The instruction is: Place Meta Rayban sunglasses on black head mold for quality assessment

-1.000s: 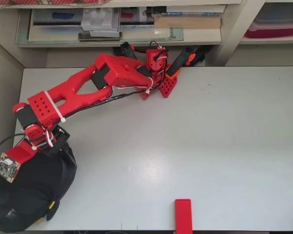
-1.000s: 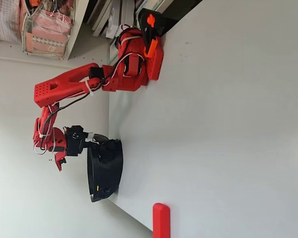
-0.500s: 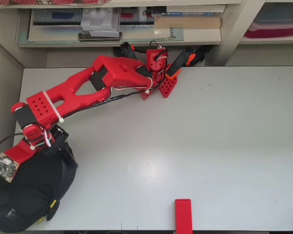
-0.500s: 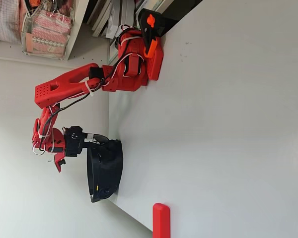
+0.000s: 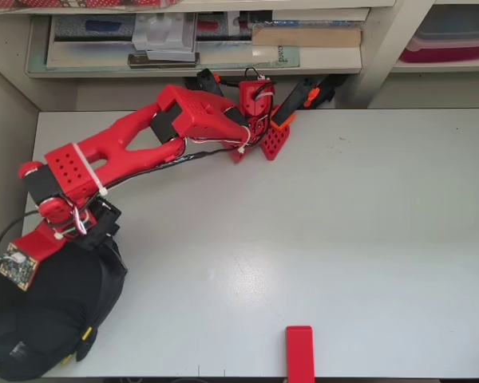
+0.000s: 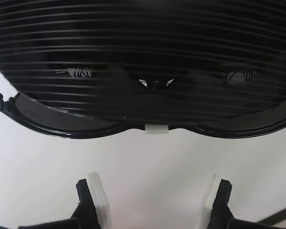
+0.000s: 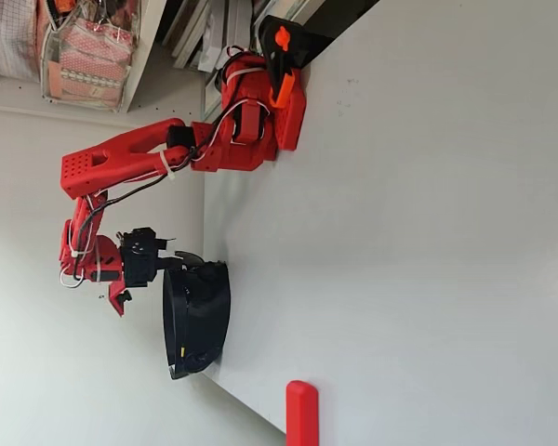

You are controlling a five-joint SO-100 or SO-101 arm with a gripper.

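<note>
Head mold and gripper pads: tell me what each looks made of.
Head mold: likely 3D-printed plastic, matte black with fine parallel ribs like layer lines. Pads on the gripper: white, fuzzy-edged strips, probably foam or tape; hard to tell.

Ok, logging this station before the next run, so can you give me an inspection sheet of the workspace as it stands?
Surface: pale grey table, bare across the middle in the overhead view.
Job's things: sunglasses sit against the ribbed black head mold; the mold stands at the table's lower left corner in the overhead view.
Clutter: one red block at the near table edge.
Grippers: end effector open, empty, fingers apart just short of the sunglasses, not touching.
Cables: white and black wires run along the red arm; a black cable loops off near the wrist.
Surroundings: shelves with books and boxes behind the table.
</note>
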